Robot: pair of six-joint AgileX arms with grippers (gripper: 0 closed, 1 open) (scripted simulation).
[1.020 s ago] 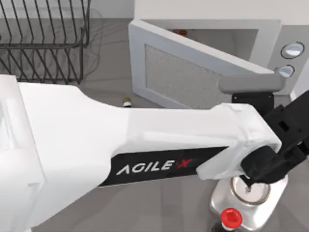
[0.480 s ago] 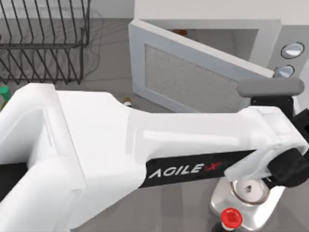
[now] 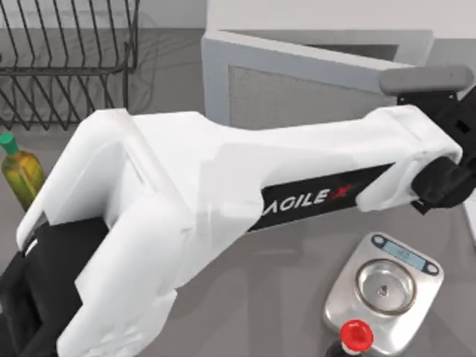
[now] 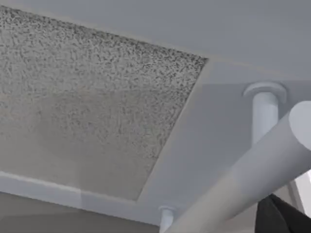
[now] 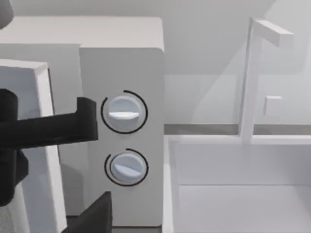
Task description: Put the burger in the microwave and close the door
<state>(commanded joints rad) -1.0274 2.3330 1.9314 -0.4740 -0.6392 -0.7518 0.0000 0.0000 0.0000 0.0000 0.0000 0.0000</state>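
Door-wise, the flat white-grey door (image 3: 297, 82) with its pale bar handle (image 3: 425, 76) has swung nearly shut on the white boxy microwave (image 5: 121, 73) since a second ago, pushed by my left arm (can't tell its grip), burger hidden, steel scales (image 3: 385, 288) well clear.
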